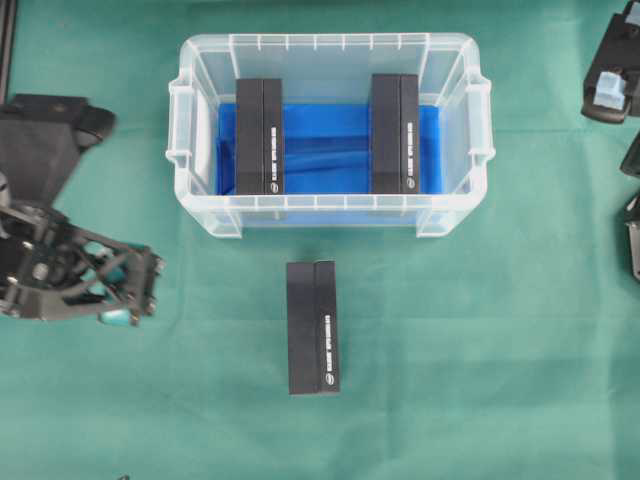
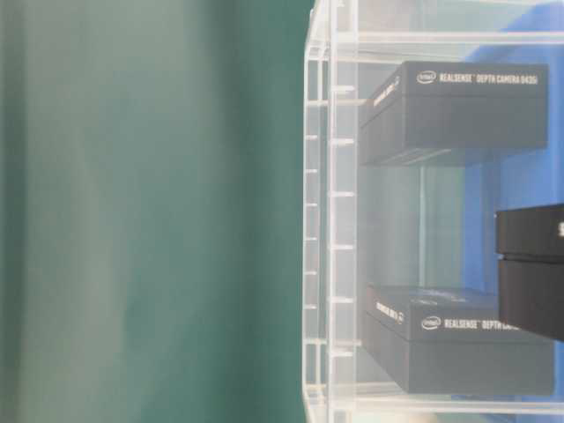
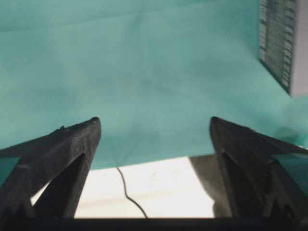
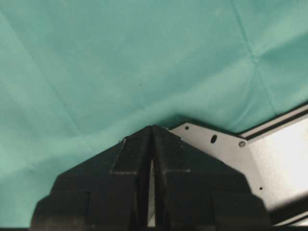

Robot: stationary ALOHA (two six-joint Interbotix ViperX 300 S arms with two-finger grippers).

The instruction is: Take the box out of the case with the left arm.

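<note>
The clear case (image 1: pixel 325 42) stands at the back centre with a blue cloth on its bottom. Two black boxes stand inside it, one on the left (image 1: pixel 259 137) and one on the right (image 1: pixel 394 133). A third black box (image 1: pixel 312 328) lies outside on the green cloth in front of the case. My left gripper (image 1: pixel 140 290) hovers at the left, apart from all boxes. It is open and empty (image 3: pixel 154 122). A box corner (image 3: pixel 276 43) shows at the upper right of the left wrist view. My right gripper (image 4: pixel 153 127) is shut with nothing in it.
The right arm (image 1: pixel 612 85) sits at the far right edge. Green cloth (image 1: pixel 480 350) covers the table. The cloth's edge and a white surface with a thin wire (image 3: pixel 127 192) show under the left gripper. A metal plate (image 4: pixel 226 144) lies beside the right gripper.
</note>
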